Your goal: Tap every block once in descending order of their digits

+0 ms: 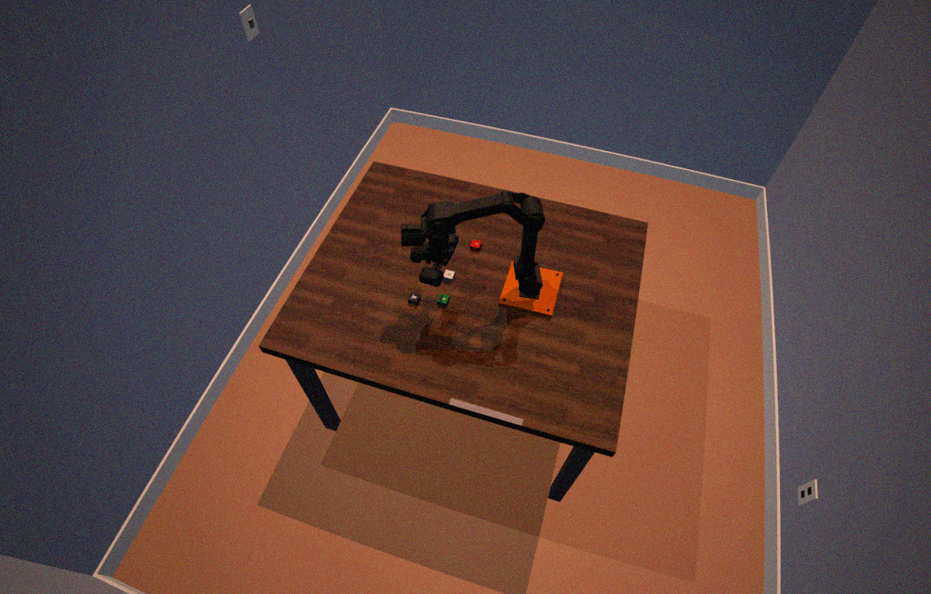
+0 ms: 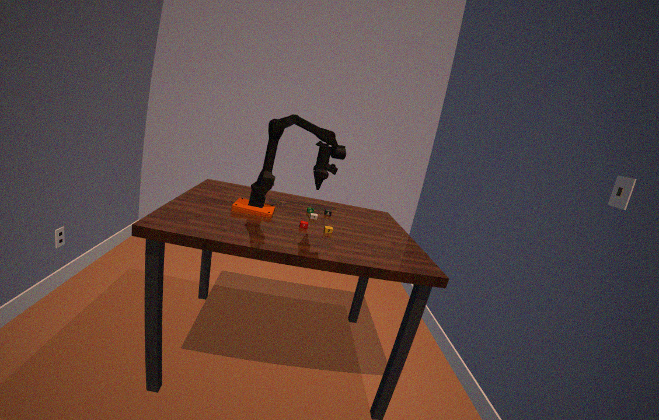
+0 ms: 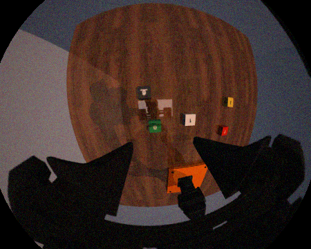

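Observation:
My gripper (image 3: 164, 143) (image 2: 318, 188) is open and empty, high above the table. In the wrist view the green block (image 3: 155, 126) (image 1: 444, 299) (image 2: 310, 210) lies ahead of the fingertips, with the black block (image 3: 144, 93) (image 1: 415, 299) (image 2: 327, 212) beyond it. The white block (image 3: 189, 120) (image 1: 449, 274) (image 2: 314, 216) shows a 1, right of the green one. The yellow block (image 3: 230, 102) (image 2: 328, 229) and the red block (image 3: 224, 131) (image 1: 476, 244) (image 2: 304, 224) are farther right. Their digits, and those on green and black, are too small to read surely. The arm hides the yellow block in the top view.
The blocks rest on a dark wooden table (image 1: 557, 369) (image 2: 201, 230) (image 3: 183, 41). The arm's orange base plate (image 1: 553, 284) (image 2: 240, 207) (image 3: 197, 174) is fixed near the blocks. A pale reflection (image 3: 165, 104) shows on the table between the black and green blocks.

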You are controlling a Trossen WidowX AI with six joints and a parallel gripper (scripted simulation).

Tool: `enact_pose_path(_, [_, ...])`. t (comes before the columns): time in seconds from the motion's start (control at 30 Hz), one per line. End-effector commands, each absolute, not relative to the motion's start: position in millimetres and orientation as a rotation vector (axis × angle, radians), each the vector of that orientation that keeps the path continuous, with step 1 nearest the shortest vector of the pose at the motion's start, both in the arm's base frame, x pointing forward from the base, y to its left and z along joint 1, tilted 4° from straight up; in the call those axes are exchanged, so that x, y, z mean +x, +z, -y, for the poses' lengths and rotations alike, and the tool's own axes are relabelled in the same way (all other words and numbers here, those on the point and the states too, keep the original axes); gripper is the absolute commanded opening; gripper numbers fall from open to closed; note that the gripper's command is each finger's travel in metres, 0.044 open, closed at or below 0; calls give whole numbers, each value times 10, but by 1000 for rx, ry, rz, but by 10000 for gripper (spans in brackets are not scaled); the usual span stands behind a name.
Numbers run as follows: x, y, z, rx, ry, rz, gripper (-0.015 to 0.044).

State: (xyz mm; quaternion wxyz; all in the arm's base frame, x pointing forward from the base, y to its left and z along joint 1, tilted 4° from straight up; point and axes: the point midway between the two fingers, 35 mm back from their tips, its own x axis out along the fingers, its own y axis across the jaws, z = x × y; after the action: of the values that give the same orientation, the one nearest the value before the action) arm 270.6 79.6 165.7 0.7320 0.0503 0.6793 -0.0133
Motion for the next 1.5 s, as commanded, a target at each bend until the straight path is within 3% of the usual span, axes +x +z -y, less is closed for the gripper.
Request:
enact_pose_path(0.0, [2709, 1652, -815, 112, -40, -1496, 400])
enact_pose_path(0.43, [2726, 1656, -819, 113, -40, -1496, 400])
enact_pose_path(0.77, [3564, 1745, -1052, 114, -38, -1489, 400])
enact_pose_path(1.47, [3577, 1744, -1057, 114, -38, -1490, 400])
